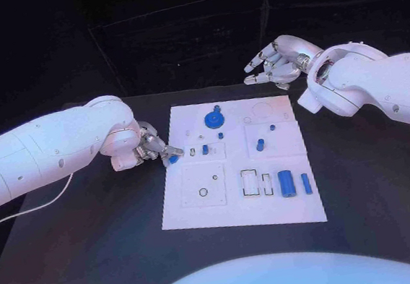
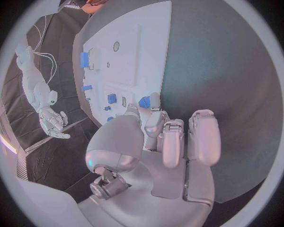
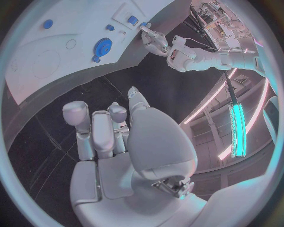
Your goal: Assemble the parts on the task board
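While left hand (image 1: 148, 145) pinches a small blue part (image 1: 173, 159) at the task board (image 1: 201, 216) edge, fingertips hide most of it; right hand (image 1: 275, 63) hovers beyond the board, loosely spread, empty.

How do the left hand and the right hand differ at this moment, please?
The left hand is at the task board's left edge, pinching a small blue part; the right hand is raised beyond the board's far right corner, holding nothing, fingers apart. Both are silver, on white arms.
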{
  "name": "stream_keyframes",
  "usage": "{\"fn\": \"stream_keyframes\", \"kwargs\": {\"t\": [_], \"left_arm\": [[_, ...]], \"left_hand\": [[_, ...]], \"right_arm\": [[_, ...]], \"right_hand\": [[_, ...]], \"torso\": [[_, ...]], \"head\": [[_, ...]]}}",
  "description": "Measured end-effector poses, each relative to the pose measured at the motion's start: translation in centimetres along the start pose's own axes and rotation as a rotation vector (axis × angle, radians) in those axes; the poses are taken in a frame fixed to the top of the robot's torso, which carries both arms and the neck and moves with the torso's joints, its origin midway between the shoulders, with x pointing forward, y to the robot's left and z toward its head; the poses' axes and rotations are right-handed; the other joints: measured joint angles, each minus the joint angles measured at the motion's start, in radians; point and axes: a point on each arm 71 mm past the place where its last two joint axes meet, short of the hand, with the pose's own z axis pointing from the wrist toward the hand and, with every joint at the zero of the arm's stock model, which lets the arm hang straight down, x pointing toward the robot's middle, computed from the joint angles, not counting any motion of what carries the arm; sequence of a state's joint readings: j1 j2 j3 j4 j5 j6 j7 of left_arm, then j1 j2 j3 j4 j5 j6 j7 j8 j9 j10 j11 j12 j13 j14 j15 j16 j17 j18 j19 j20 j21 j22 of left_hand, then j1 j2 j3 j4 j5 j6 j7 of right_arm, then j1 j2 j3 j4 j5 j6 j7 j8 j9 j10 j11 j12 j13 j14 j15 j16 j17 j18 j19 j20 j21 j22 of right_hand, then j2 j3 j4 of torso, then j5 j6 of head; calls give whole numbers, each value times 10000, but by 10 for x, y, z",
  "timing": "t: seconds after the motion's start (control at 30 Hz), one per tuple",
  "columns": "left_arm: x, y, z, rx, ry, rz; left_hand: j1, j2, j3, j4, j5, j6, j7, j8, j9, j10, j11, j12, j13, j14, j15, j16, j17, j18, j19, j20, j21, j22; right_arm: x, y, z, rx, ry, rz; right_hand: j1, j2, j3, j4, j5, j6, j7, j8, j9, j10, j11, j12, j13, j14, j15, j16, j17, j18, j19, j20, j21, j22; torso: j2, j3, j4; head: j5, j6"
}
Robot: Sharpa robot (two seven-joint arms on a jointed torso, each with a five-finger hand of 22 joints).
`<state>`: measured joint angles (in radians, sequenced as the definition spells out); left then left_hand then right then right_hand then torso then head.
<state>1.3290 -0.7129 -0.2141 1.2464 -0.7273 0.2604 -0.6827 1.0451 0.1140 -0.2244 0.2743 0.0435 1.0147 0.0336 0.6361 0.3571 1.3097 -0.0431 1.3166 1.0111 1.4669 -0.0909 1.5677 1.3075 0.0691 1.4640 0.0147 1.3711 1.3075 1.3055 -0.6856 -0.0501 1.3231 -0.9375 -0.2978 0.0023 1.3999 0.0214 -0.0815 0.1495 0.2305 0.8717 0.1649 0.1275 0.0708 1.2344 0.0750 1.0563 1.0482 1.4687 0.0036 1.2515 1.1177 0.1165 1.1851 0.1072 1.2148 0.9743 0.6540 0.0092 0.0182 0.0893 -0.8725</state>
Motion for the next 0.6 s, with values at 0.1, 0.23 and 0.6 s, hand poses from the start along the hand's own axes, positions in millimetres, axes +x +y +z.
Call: {"fn": "stream_keyframes", "kwargs": {"t": [0.1, 0.23, 0.6], "left_arm": [[1, -2, 1, 4, 14, 22], [2, -4, 2, 10, 2, 49], [2, -6, 4, -25, -105, 153]], "left_hand": [[0, 0, 0, 0, 0, 0, 0, 0, 0, 0, 0, 0, 0, 0, 0, 0, 0, 0, 0, 0, 0, 0], [0, 0, 0, 0, 0, 0, 0, 0, 9, 0, 0, 0, 16, 0, 0, 0, 0, 0, 0, 0, 0, 0], [60, 60, 0, 1, -1, 37, -37, 44, 23, 55, 15, 0, 67, 0, 0, 0, 0, 1, 0, 0, 40, 0]], "right_arm": [[0, 0, 0, 2, 0, 0], [0, 0, 0, -2, 4, 1], [0, 0, -1, 0, 4, 2]], "right_hand": [[0, 0, 0, 0, 0, 0, 0, 0, 0, 0, 0, 0, 0, 0, 0, 0, 0, 0, 0, 0, 0, 0], [0, 0, 0, 0, 0, 0, 0, 0, 0, 0, 0, 0, 0, 0, 0, 0, 0, 0, 0, 0, 0, 0], [0, 0, 0, 0, 0, 0, 0, 0, 0, 0, 0, 0, 0, 0, 0, 0, 0, 0, 0, 0, 0, 0]], "torso": [[0, 0, -3], [0, 0, -4], [0, 0, -6]], "head": [[0, -2], [-6, 11], [-39, -1]]}}
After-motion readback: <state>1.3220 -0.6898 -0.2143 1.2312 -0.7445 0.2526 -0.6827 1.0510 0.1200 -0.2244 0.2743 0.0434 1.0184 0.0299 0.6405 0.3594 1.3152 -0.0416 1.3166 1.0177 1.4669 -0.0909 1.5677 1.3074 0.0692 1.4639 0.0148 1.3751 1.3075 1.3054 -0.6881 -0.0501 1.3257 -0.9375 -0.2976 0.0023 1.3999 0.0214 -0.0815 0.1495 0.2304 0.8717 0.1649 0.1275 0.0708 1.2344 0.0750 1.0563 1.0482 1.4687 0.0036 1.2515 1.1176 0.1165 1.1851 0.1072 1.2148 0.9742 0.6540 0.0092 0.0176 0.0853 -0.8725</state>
